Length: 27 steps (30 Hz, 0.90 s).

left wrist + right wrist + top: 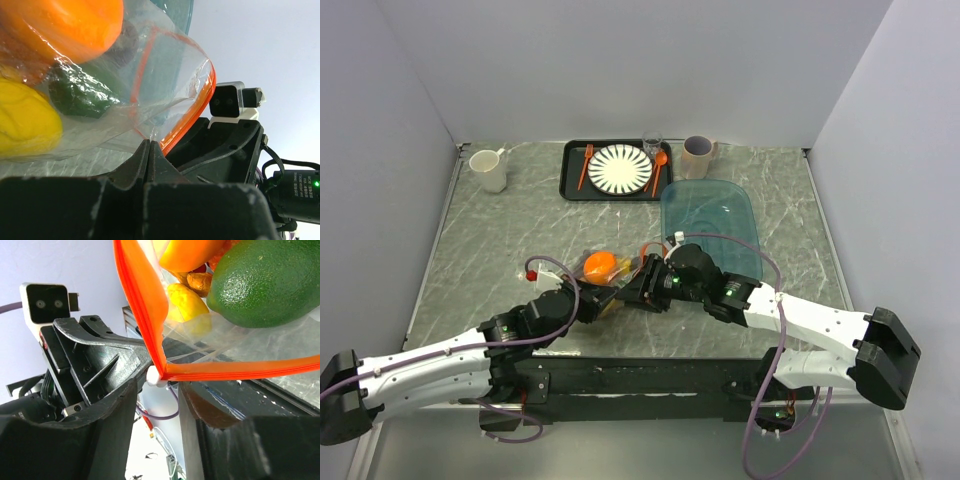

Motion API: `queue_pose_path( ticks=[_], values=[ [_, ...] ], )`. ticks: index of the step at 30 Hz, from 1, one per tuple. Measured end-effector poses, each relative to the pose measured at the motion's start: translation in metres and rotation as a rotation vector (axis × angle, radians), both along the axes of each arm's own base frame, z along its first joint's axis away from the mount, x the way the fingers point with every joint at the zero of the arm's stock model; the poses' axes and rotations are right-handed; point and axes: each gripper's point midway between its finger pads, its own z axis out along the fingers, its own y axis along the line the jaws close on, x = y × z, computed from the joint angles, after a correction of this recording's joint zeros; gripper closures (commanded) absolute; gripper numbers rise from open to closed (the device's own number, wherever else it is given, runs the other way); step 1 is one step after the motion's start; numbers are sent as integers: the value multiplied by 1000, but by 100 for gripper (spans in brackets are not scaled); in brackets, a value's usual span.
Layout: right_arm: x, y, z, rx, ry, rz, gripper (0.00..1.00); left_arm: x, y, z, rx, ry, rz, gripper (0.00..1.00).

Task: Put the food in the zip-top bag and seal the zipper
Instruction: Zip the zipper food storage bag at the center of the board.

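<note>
With the food (599, 265) already sitting inside the zip-top bag (165, 70) near the front edge of the table (500, 240), the left gripper (149, 147) is pinching the bag's plastic tight while the right gripper (156, 390) is straddling, jaws apart, the zipper (142, 315), which is gaping unsealed.
</note>
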Motion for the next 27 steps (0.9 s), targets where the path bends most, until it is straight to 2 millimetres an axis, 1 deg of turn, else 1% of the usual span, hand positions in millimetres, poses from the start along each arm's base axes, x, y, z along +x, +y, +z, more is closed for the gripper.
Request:
queue_pose_path(
  ticks=[1,4,5,8,12,18,21,22,23,27],
  values=[
    [1,0,0,1,0,-5,58,0,0,0,-1,-1,0,99],
    [5,-1,1,5,2,-17,61,-1,1,-1,-2,-1,0,99],
    [7,-2,1,6,4,-26,64,-1,1,-1,-2,-1,0,99],
    [14,-5,4,19,2,-49,67,-1,1,-2,-2,-1,1,99],
    [15,-7,4,25,5,-51,66,0,1,-1,-6,-3,2,99],
    [13,-2,5,45,15,-25,67,1,2,-1,-4,-5,8,99],
    [11,0,3,49,26,-17,72,1,2,-1,-5,-5,9,99],
    [11,0,3,50,27,-15,76,1,2,-1,-5,-5,9,99],
    [11,0,2,50,30,-15,78,1,2,0,-6,-6,10,99],
    [11,1,3,55,35,-15,84,1,3,0,-7,-7,12,99]
  ],
)
